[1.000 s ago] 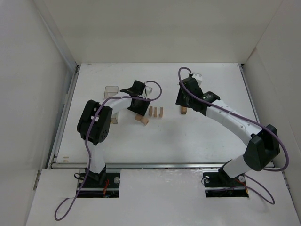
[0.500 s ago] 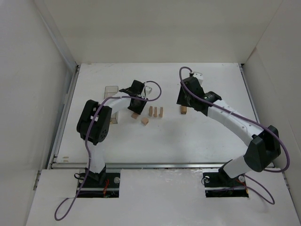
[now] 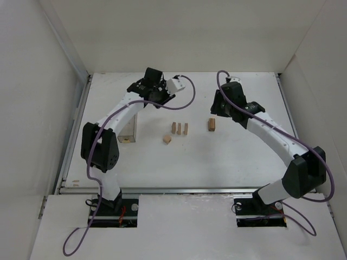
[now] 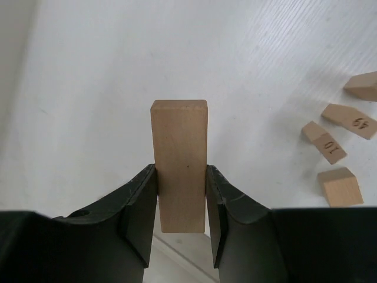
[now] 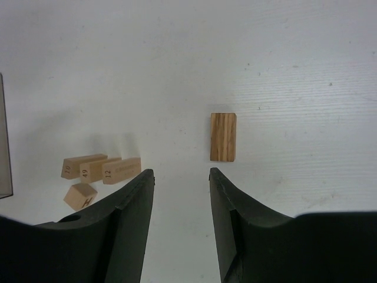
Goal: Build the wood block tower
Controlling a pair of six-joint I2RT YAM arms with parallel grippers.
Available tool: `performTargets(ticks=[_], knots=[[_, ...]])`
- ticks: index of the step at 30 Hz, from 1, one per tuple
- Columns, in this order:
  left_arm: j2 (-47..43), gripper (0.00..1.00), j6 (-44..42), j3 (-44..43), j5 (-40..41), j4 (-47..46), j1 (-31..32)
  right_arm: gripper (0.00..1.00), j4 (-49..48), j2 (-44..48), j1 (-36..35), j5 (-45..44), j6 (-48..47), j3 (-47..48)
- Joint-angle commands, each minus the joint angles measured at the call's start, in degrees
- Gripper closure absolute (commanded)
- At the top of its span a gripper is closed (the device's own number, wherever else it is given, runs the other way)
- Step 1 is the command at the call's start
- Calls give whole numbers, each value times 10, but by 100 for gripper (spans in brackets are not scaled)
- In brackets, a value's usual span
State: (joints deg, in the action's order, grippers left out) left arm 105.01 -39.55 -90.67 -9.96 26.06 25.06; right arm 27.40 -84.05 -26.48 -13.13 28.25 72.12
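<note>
The white table (image 3: pixel 227 157) carries everything, and no stack stands on it yet. The left arm (image 3: pixel 116 116) reaches far back over the clear plastic rectangular box (image 3: pixel 130 130), presumably to carry its load clear of the loose pieces. The right arm (image 3: pixel 271 135) stretches toward the middle.

The left gripper (image 4: pixel 181 177) is narrowed onto a light-tan wooden plank (image 4: pixel 178 159). It pinches the long faces so that one end sticks out free, a hold that suits setting the plank on other pieces. The right gripper (image 5: pixel 181 177) stands parted with nothing between its jaws, just short of a lone darker-grained wooden plank (image 5: pixel 223 137) lying flat.

Three numbered tan planks (image 3: pixel 179 128) lie side by side mid-table, with a small tan cube (image 3: pixel 167 139) just beside them.

A second ago the left gripper was low beside that group; it has since risen and drawn back with the plank. The right gripper, then near the lone plank, has barely moved.
</note>
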Motion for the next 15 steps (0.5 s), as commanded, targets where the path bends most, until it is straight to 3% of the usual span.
performTargets(ticks=[1,15], knots=[[-45,100,-155,-63,-95,94,32,52,-40,20,13,37,-31,-8],[2,100,-271,-80,-110,162,108,52,-51,48,85,85,-42,-49]])
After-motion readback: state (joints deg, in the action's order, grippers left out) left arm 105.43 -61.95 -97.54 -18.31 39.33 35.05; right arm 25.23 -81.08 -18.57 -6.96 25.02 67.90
